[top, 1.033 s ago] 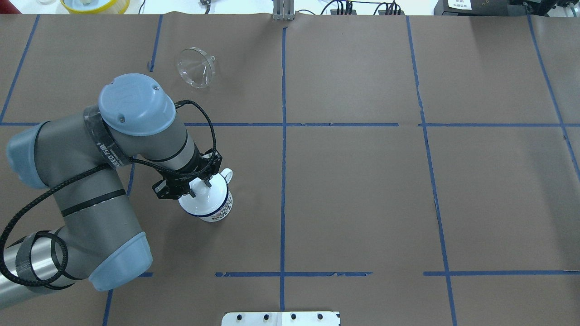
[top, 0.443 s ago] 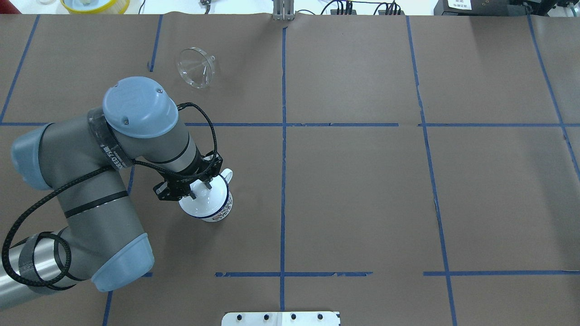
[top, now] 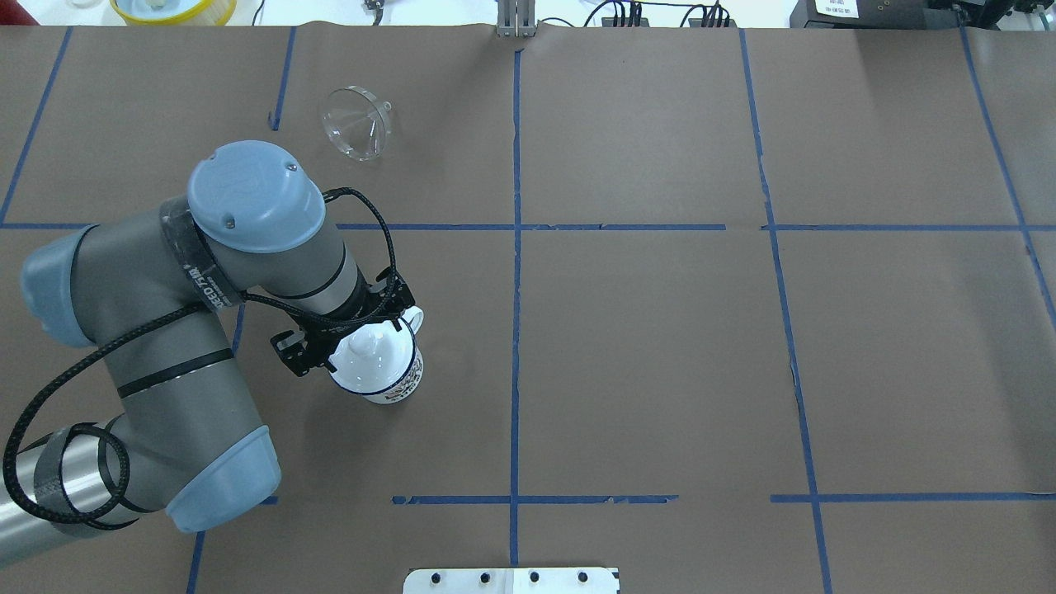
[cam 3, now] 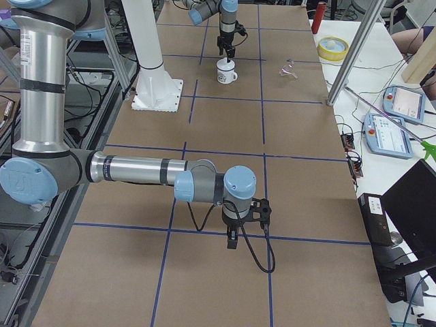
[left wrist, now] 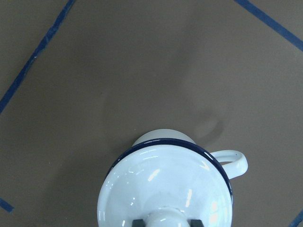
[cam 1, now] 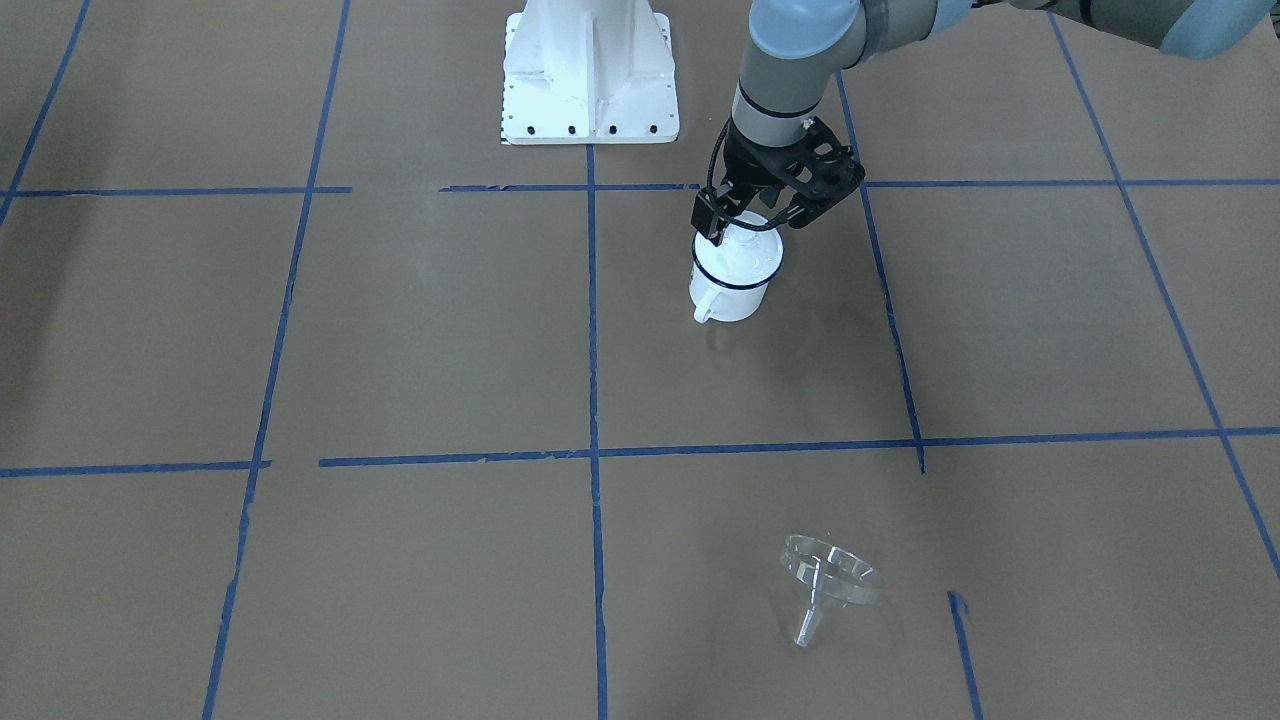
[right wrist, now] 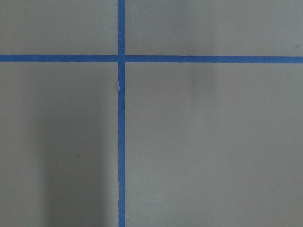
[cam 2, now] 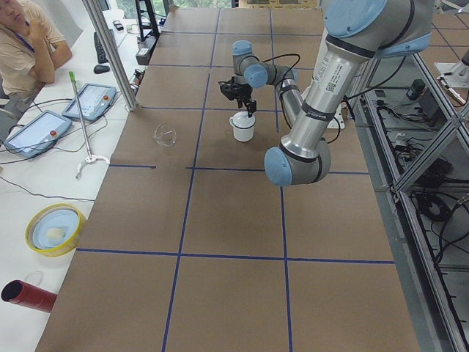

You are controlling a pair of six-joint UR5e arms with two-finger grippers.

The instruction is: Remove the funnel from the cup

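Observation:
The clear funnel (top: 356, 124) lies on its side on the brown paper, far from the cup, and also shows in the front view (cam 1: 825, 580). The white cup (top: 398, 381) with a blue rim stands upright, its handle (left wrist: 236, 163) to one side. A white domed lid (left wrist: 165, 184) with a knob covers the cup. My left gripper (top: 360, 346) is right over the lid, and its dark fingertips (left wrist: 137, 221) are opening on both sides of the knob. My right gripper (cam 3: 231, 240) points down at bare paper far from the cup; it is open.
The robot's white base plate (cam 1: 590, 70) sits at the near table edge. Blue tape lines (top: 516, 247) divide the paper into squares. A yellow bowl (cam 2: 53, 229) and a red cylinder (cam 2: 26, 295) are off the paper, beside an operator.
My left wrist has hardly moved. The knob now shows between the fingers. The cup and the funnel have not moved.

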